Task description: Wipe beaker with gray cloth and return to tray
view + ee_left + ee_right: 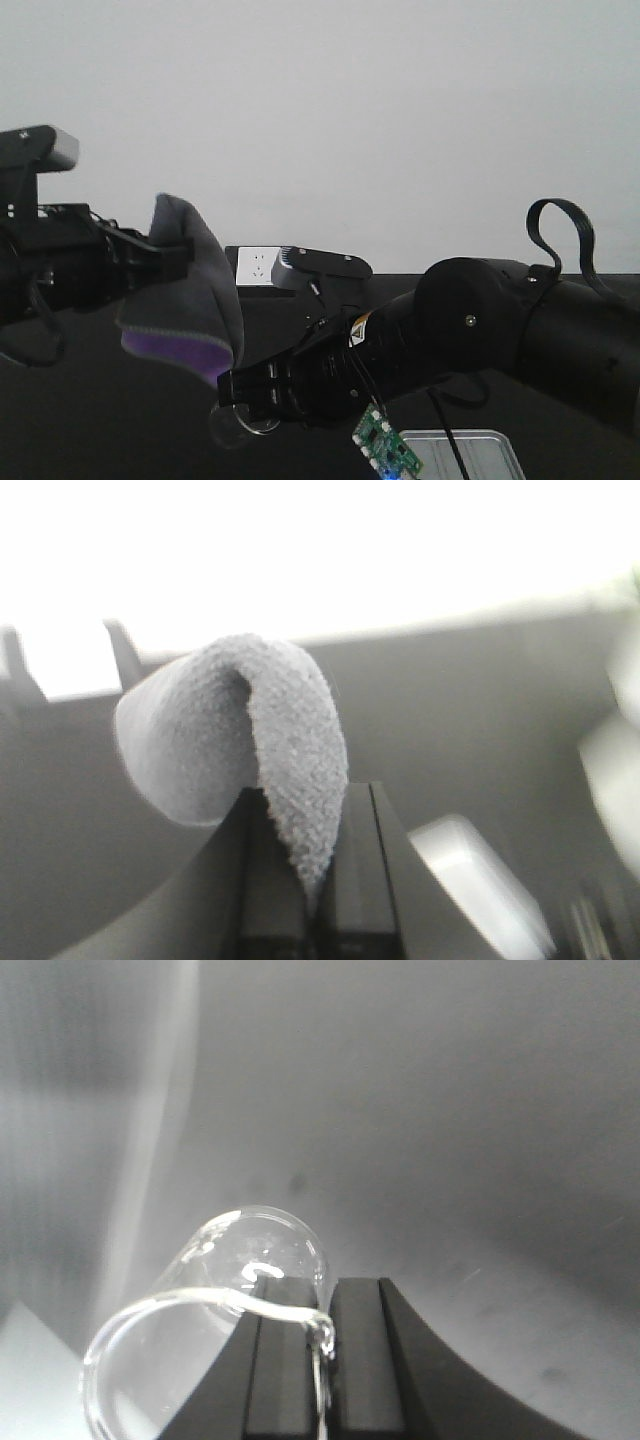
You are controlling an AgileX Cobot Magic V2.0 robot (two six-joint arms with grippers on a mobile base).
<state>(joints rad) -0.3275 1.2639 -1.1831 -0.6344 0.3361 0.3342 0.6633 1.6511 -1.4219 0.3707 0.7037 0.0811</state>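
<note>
The gray cloth [190,300] hangs folded in the air at the left, and my left gripper [178,258] is shut on it. In the left wrist view the cloth [245,735] curls up out of the closed fingers of that gripper [318,880]. My right gripper [230,392] reaches in from the right, just below the cloth, shut on the clear glass beaker [243,425]. The right wrist view shows the beaker [200,1325] lying sideways, its rim wall pinched in the right gripper [322,1355]. A corner of the silvery tray [470,452] shows at the bottom right, under the right arm.
A white socket box [255,268] sits at the back edge of the dark table [120,430]. A green circuit board [385,450] and a cable hang under the right arm. The silvery tray shows pale and blurred at the lower right of the left wrist view.
</note>
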